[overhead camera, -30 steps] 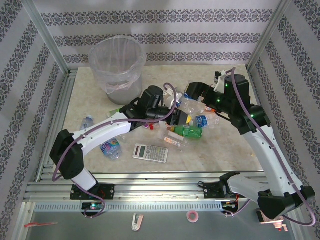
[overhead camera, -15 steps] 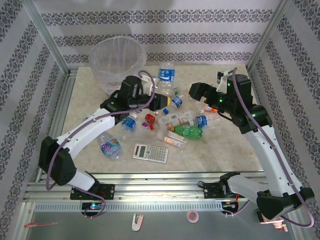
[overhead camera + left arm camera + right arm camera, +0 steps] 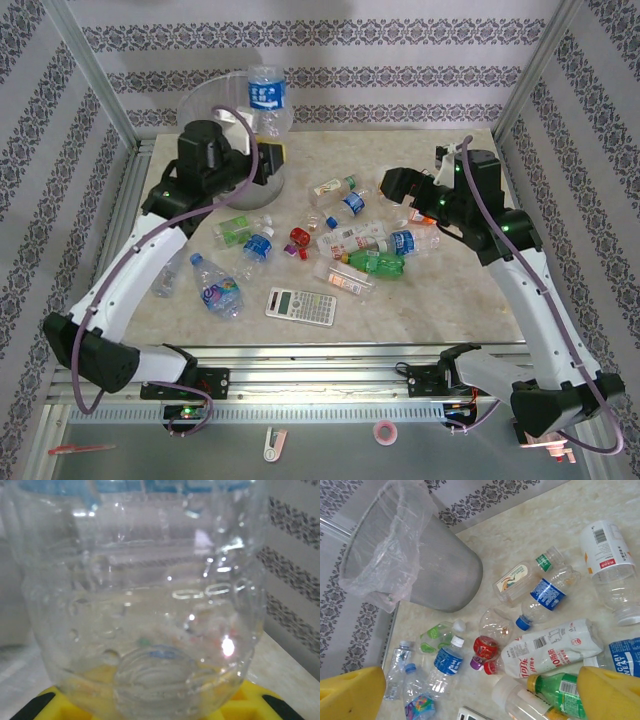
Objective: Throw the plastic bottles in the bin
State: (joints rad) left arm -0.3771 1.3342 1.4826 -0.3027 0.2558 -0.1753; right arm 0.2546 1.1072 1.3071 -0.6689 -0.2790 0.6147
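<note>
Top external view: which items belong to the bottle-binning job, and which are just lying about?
Job: bin; raised blue-label bottle; green bottle; loose bottles.
Lying about: calculator; pink ring.

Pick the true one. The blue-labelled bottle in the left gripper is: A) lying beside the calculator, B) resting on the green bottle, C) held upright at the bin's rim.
C: the left gripper grips the blue-labelled bottle upright, off the table, at the rim of the bin.
</note>
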